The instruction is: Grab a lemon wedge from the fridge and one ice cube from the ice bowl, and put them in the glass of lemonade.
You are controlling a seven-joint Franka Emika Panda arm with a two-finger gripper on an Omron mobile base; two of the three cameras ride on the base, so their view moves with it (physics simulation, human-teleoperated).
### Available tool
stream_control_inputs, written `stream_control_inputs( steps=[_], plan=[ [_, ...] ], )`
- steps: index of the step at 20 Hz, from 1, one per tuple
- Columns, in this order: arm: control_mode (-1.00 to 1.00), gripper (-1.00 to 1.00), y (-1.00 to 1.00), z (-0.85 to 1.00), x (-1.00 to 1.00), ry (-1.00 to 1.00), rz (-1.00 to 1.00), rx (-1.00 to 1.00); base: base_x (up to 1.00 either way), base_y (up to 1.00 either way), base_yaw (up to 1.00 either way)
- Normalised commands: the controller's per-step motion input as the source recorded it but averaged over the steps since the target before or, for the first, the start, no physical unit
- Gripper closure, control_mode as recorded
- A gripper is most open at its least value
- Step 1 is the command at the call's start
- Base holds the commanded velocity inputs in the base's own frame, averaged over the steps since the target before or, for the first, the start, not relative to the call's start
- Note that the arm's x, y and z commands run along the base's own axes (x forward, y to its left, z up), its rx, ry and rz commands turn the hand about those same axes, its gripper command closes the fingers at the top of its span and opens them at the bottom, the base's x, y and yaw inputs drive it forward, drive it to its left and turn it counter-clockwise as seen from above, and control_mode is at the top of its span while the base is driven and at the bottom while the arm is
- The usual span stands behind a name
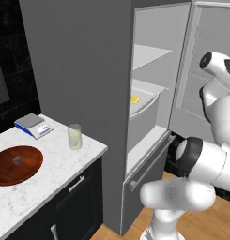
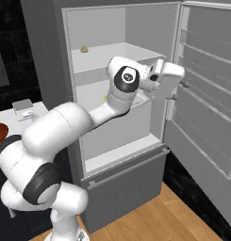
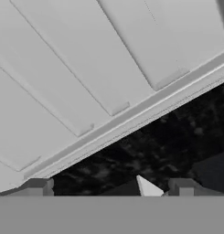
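The fridge (image 1: 79,70) stands open, its door (image 2: 206,117) swung out to the right. A tiny yellow lemon wedge (image 1: 134,99) lies on the middle shelf, over a pale drawer. On the marble counter stand the glass of lemonade (image 1: 74,136) and the reddish-brown ice bowl (image 1: 27,168), with a pale ice cube (image 1: 16,160) in it. My gripper (image 2: 176,92) is raised at the fridge's right side, close to the inner face of the door. In the hand view the gripper (image 3: 112,189) is open with nothing between its fingertips (image 3: 38,186), facing the door's ribbed shelves.
A small scale (image 1: 34,125) sits at the back of the counter (image 1: 65,164). A beige lump (image 2: 84,49) rests on the upper fridge shelf. The lower freezer drawer (image 2: 126,188) is closed, with wooden floor (image 2: 173,216) in front.
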Motion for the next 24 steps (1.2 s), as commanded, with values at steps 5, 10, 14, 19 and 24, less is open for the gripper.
stream_control_inputs(
  steps=[5,10,14,19,24],
  plan=[
    [-1.0,-1.0,1.0,0.0,-0.15,-0.25,0.0,0.33,0.0,0.0,0.0],
    [-1.0,-1.0,1.0,0.0,-0.2,-0.19,0.0,0.44,0.0,0.0,0.0],
    [-1.0,-1.0,1.0,-0.02,-0.36,-0.17,0.03,0.53,0.0,0.0,0.0],
    [-1.0,-1.0,1.0,-0.52,-0.7,-0.09,0.16,0.39,0.0,0.0,0.0],
    [-1.0,-1.0,0.67,-0.1,-1.0,-0.06,0.34,0.23,0.0,0.0,0.0]
  ],
)
